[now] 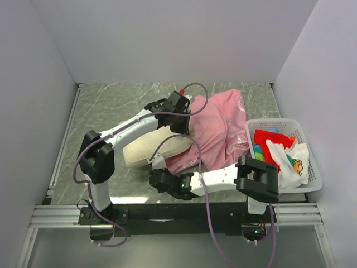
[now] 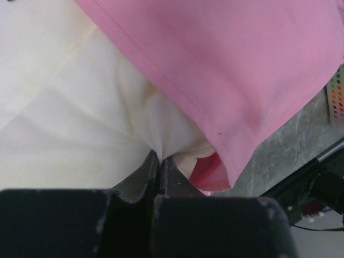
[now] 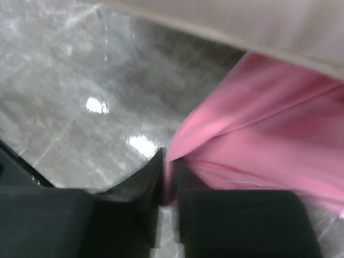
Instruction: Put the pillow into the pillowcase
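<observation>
The cream pillow (image 1: 153, 148) lies mid-table, its right end tucked under the pink pillowcase (image 1: 220, 125), which is spread toward the back right. My left gripper (image 1: 181, 120) sits over the pillowcase mouth. In the left wrist view it (image 2: 159, 157) is shut on a pinch of the cream pillow (image 2: 70, 123), with the pillowcase (image 2: 242, 59) hem draped just beyond. My right gripper (image 1: 159, 177) is low at the front edge of the fabric. In the right wrist view it (image 3: 167, 161) is shut on a fold of the pillowcase (image 3: 258, 140), with the pillow (image 3: 258, 21) above.
A white basket (image 1: 309, 162) at the right edge holds a red cloth (image 1: 270, 142) and a white printed cloth (image 1: 293, 159). White walls enclose the marble table (image 1: 111, 106) on three sides. The arm bases stand on a rail at the near edge.
</observation>
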Motion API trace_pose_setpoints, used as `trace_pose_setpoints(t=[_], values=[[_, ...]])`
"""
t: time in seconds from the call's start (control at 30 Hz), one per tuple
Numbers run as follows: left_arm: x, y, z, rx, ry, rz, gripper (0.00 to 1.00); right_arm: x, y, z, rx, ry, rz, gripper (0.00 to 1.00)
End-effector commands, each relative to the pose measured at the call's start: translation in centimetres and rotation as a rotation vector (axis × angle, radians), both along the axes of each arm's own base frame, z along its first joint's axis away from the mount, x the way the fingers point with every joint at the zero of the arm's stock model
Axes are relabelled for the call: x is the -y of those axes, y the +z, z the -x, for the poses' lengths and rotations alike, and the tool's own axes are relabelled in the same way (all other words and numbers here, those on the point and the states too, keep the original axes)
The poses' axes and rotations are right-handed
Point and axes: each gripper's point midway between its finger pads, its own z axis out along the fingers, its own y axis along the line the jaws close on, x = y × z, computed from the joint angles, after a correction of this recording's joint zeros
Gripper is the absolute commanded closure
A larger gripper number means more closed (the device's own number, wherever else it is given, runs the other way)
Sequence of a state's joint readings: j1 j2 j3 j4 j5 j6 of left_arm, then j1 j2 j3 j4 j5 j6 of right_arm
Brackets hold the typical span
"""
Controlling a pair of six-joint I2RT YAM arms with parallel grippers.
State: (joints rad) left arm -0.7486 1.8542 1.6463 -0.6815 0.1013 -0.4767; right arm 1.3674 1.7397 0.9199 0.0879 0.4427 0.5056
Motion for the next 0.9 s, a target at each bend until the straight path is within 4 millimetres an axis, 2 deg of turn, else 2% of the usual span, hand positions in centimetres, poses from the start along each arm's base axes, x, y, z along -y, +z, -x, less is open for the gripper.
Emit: trace_pose_setpoints(t=[0.0, 0.03, 0.07, 0.13, 0.2, 0.23, 0.27, 0.3, 0.33, 0.37, 0.4, 0.43, 0.47, 0.5, 0.53, 0.57, 0.6, 0.63, 0.67, 0.7, 0.73, 0.77, 0.8, 0.83, 0.87], values=[[2.6, 2.1, -1.3, 0.073, -0.009, 0.191, 0.99, -1.1, 3.5, 2.5, -0.047, 0.045, -0.137, 0.64], [2.5, 1.3, -0.8, 0.063, -0.014, 0.200, 0.99, -0.1, 3.6, 2.4, -0.050, 0.025, -0.114, 0.57], [2.5, 1.0, -0.6, 0.050, -0.009, 0.210, 0.99, 0.4, 5.1, 2.1, -0.036, -0.001, -0.139, 0.51], [2.5, -0.1, 0.3, 0.022, -0.027, 0.227, 0.99, 2.4, 5.5, 1.9, -0.042, -0.051, -0.107, 0.45], [2.4, -1.4, 1.3, -0.013, -0.040, 0.233, 0.99, 4.0, 7.8, 1.2, -0.023, -0.123, -0.133, 0.36], [2.7, -0.8, 1.5, -0.004, -0.051, 0.267, 0.96, 5.7, 7.7, 0.8, -0.026, -0.163, -0.093, 0.35], [2.7, -0.8, 1.7, -0.005, -0.056, 0.281, 0.91, 6.8, 9.1, 0.3, -0.023, -0.198, -0.122, 0.34], [2.4, -1.2, 2.1, -0.012, -0.053, 0.283, 0.71, 7.8, 9.6, -0.2, -0.032, -0.239, -0.134, 0.34], [2.3, 0.0, 2.3, 0.012, -0.055, 0.309, 0.63, 9.5, 9.7, -1.2, -0.036, -0.288, -0.117, 0.33], [2.3, 0.8, 2.0, 0.039, -0.048, 0.323, 0.56, 10.5, 11.3, -1.8, -0.036, -0.312, -0.166, 0.33], [2.0, 1.3, 1.9, 0.053, -0.036, 0.325, 0.42, 11.4, 11.7, -2.4, -0.039, -0.334, -0.177, 0.33], [1.6, 2.6, 1.8, 0.078, -0.019, 0.336, 0.37, 12.4, 12.1, -2.9, -0.043, -0.352, -0.183, 0.33], [0.8, 2.8, 1.3, 0.094, 0.027, 0.312, 0.34, 14.0, 13.4, -4.8, -0.027, -0.415, -0.222, 0.34], [-0.2, 3.3, 0.6, 0.112, 0.077, 0.295, 0.26, 14.7, 14.3, -5.8, -0.007, -0.426, -0.227, 0.34], [-1.1, 4.4, 0.4, 0.127, 0.131, 0.304, 0.25, 15.4, 14.9, -6.7, -0.005, -0.443, -0.229, 0.34], [-2.1, 4.8, 0.0, 0.135, 0.186, 0.297, 0.19, 16.4, 15.3, -8.4, 0.001, -0.483, -0.225, 0.34], [-4.8, 3.9, -1.1, 0.150, 0.313, 0.232, 0.13, 16.6, 17.1, -9.7, 0.031, -0.479, -0.229, 0.34], [-6.3, 5.0, -1.2, 0.158, 0.396, 0.249, 0.14, 16.5, 17.6, -10.6, 0.033, -0.470, -0.224, 0.33], [-8.1, 4.8, -1.6, 0.169, 0.481, 0.225, 0.16, 16.9, 16.6, -12.6, 0.027, -0.499, -0.171, 0.33], [-12.0, 3.3, -2.1, 0.189, 0.627, 0.139, 0.14, 16.3, 18.3, -14.0, 0.058, -0.477, -0.162, 0.33], [-14.1, 4.2, -2.0, 0.205, 0.727, 0.160, 0.12, 16.1, 18.1, -15.0, 0.054, -0.468, -0.130, 0.33], [-15.9, 3.7, -1.9, 0.201, 0.788, 0.152, 0.11, 15.4, 16.2, -16.4, 0.021, -0.458, -0.063, 0.34], [-19.2, 3.0, -1.7, 0.193, 0.877, 0.148, 0.10, 15.4, 17.9, -18.5, 0.058, -0.468, -0.067, 0.34], [-20.6, 2.5, -1.5, 0.177, 0.925, 0.158, 0.10, 15.4, 17.8, -19.6, 0.062, -0.480, -0.043, 0.34], [-23.1, 2.0, -1.8, 0.173, 0.994, 0.159, 0.09, 15.2, 16.0, -21.1, 0.055, -0.482, 0.024, 0.34]])
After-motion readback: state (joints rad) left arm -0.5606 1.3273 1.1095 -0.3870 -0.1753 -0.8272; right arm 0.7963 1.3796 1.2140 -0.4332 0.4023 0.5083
